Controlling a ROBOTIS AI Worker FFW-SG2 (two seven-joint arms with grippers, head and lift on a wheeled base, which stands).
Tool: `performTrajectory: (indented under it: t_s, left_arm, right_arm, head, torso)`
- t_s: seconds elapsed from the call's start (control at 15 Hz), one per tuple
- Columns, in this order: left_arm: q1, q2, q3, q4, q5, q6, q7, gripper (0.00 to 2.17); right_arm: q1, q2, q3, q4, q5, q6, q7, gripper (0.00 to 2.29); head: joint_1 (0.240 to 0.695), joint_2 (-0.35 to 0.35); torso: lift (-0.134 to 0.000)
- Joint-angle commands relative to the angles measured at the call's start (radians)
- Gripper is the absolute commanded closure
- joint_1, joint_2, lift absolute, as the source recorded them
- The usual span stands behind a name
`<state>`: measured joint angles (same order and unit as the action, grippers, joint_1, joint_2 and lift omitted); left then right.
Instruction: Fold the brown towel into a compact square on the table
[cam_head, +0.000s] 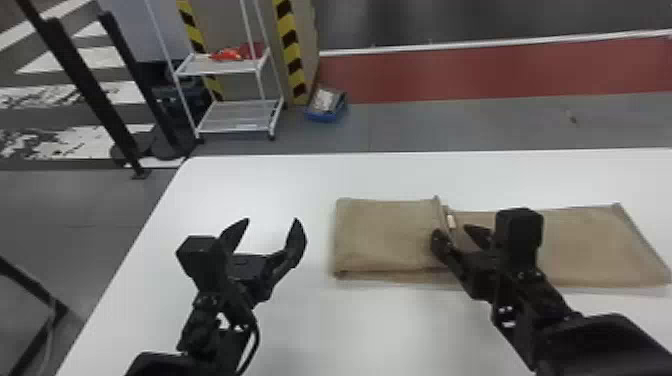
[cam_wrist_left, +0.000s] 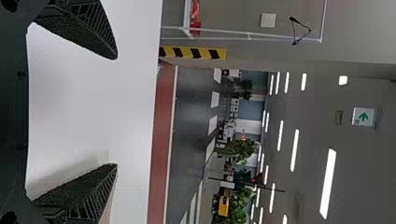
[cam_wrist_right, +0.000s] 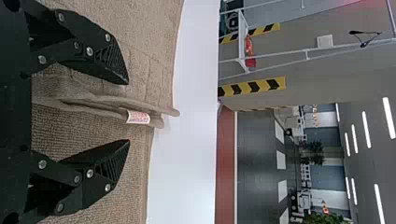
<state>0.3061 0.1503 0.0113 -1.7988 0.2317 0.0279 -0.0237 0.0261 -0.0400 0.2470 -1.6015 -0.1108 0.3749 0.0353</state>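
The brown towel (cam_head: 390, 235) lies on the white table as a long band, its left part folded over and thicker, its right part flatter. A raised edge with a small white tag (cam_head: 451, 221) runs across near its middle. Over that edge my right gripper (cam_head: 455, 232) is half open and closing; in the right wrist view the towel edge and tag (cam_wrist_right: 138, 117) sit between the spread fingers of the gripper (cam_wrist_right: 128, 112), not gripped. Left of the towel, my left gripper (cam_head: 272, 220) stands open above bare table, and in its wrist view the gripper (cam_wrist_left: 116, 111) holds nothing.
The white table (cam_head: 260, 180) has its left edge beyond my left arm and its far edge behind the towel. On the floor past it stand a white cart (cam_head: 235, 115), a blue box (cam_head: 326, 105) and dark metal posts (cam_head: 82, 85).
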Motion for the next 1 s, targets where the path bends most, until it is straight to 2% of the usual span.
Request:
performTrajectory:
  t_s: [0.0, 0.13, 0.2, 0.27, 0.47, 0.6, 0.8, 0.93]
  left_arm:
    - [0.005, 0.000, 0.006, 0.001, 0.011, -0.004, -0.004, 0.06]
    - [0.011, 0.000, 0.009, -0.001, 0.011, -0.007, -0.004, 0.06]
    - [0.011, 0.000, 0.010, -0.001, 0.011, -0.007, -0.004, 0.06]
    - [0.013, 0.000, 0.010, -0.004, 0.011, -0.007, -0.004, 0.06]
    - [0.016, 0.000, 0.010, -0.011, 0.011, -0.007, -0.002, 0.06]
    - [0.016, 0.000, 0.010, -0.013, 0.011, -0.004, -0.002, 0.06]
    - [0.018, 0.000, 0.010, -0.017, 0.009, -0.004, -0.001, 0.06]
    - [0.018, 0.005, 0.015, -0.028, 0.008, -0.001, 0.005, 0.06]
  right_arm:
    - [-0.012, 0.000, 0.008, 0.005, 0.005, 0.017, 0.000, 0.77]
    - [-0.015, -0.001, 0.008, 0.008, 0.003, 0.029, 0.002, 0.85]
    - [-0.015, 0.000, 0.008, 0.008, 0.000, 0.029, 0.002, 1.19]
    - [-0.017, -0.001, 0.008, 0.008, -0.003, 0.032, 0.002, 1.36]
    - [-0.009, -0.001, 0.009, -0.005, -0.015, 0.032, 0.009, 1.36]
    - [0.020, -0.005, 0.009, -0.066, -0.026, 0.008, 0.017, 1.36]
    - [0.089, -0.014, 0.003, -0.232, -0.038, 0.008, 0.020, 1.36]
    - [0.152, -0.031, -0.041, -0.371, -0.076, 0.020, 0.020, 1.36]
  head:
    - [0.695, 0.183]
    - [0.695, 0.188]
    - [0.695, 0.190]
    - [0.695, 0.191]
    - [0.695, 0.194]
    - [0.695, 0.196]
    - [0.695, 0.205]
    - [0.695, 0.208]
  torso:
    - [-0.123]
    - [-0.123]
    - [-0.123]
    - [-0.123]
    - [-0.123]
    - [-0.123]
    - [-0.123]
    - [-0.123]
